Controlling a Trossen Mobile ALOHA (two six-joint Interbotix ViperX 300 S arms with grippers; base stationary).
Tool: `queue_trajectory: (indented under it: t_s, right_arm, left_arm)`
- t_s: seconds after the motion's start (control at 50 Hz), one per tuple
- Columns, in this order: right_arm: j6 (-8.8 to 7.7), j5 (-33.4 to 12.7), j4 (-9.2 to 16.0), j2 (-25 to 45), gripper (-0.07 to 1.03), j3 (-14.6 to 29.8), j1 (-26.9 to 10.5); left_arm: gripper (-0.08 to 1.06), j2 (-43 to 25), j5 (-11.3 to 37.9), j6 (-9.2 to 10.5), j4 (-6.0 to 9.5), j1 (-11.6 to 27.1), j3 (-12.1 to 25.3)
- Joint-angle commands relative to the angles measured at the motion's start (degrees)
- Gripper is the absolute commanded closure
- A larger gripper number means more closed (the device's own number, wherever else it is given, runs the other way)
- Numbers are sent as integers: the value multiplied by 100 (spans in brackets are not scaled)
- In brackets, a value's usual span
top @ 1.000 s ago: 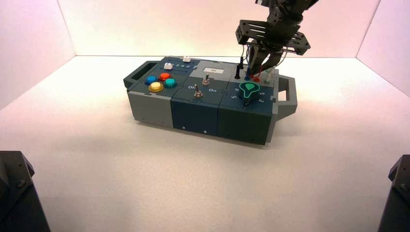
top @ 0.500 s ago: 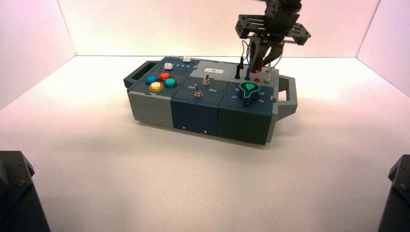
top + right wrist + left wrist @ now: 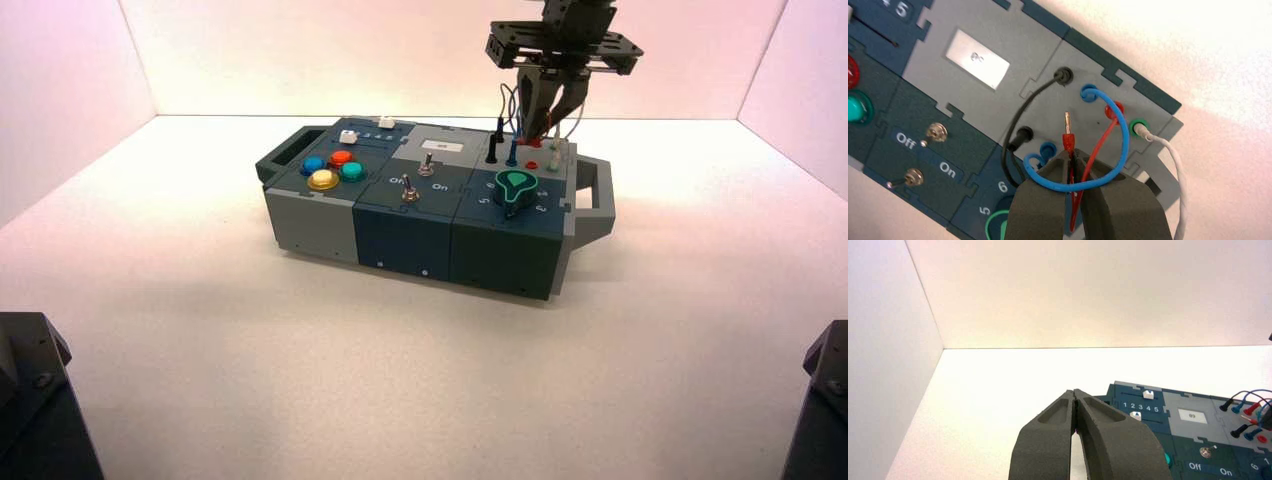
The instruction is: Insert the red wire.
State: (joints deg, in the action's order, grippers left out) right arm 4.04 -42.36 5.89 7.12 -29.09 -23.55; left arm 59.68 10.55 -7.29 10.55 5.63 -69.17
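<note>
Holds red wire, likely light and limp, by rigid plug, best grip, in closed right gripper over box. Includes closed, empty left gripper, parked front-left.

High view: from above and behind my arms, facing down and forward over surface to its far edge, farthest off, whole box in sight. Left wrist view: from my left wrist, facing surface's far edge and far left corner; box partly in. Right wrist view: from my right wrist, closest, down onto box top. All share wire panel.
</note>
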Motion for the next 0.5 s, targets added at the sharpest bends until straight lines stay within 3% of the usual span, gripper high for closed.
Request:
queue_trajectory:
  t_s: [0.02, 0.5]
  right_arm:
    - [9, -220, -53, -97, 98, 211, 88]
    - [-26, -1134, -105, -35, 98, 501, 79]
  left_arm:
    - [101, -26, -70, -9, -9, -35, 211]
    - [101, 26, -70, -9, -9, -26, 220]
